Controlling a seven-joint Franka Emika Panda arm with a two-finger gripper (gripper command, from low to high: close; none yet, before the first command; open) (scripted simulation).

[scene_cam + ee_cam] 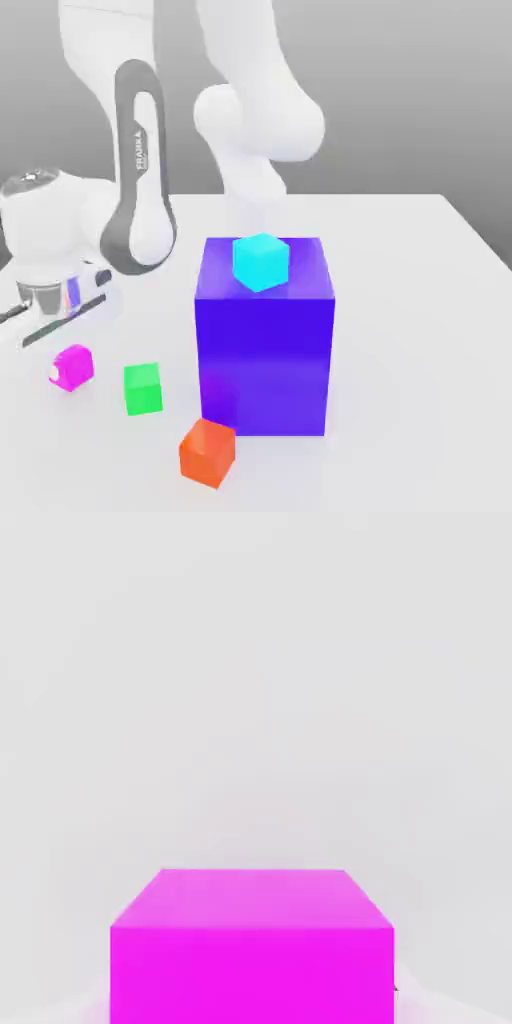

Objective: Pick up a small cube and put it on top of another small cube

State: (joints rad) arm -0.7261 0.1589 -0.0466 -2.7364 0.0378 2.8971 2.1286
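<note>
Apparently light and stiff, the pink cube [252, 976] sits low over the table [420, 400], beside the green cube [143, 389], with the claw [71, 368] clamped on it. Its glossy faces could slip, so opposite flat sides, gripped squarely near mid-height, seem best.

We see the small cube [72, 368] as a glossy, bright magenta-pink block with straight edges and flat faces. It sits low toward the exterior view's left, over the tabletop [420, 350]; we cannot tell whether its underside touches that surface. There it is turned at an angle to us, with a small whitish patch at one side. In the hand view we look at it nearly square-on, its paler upper face above a deeper, evenly coloured front face.
</note>
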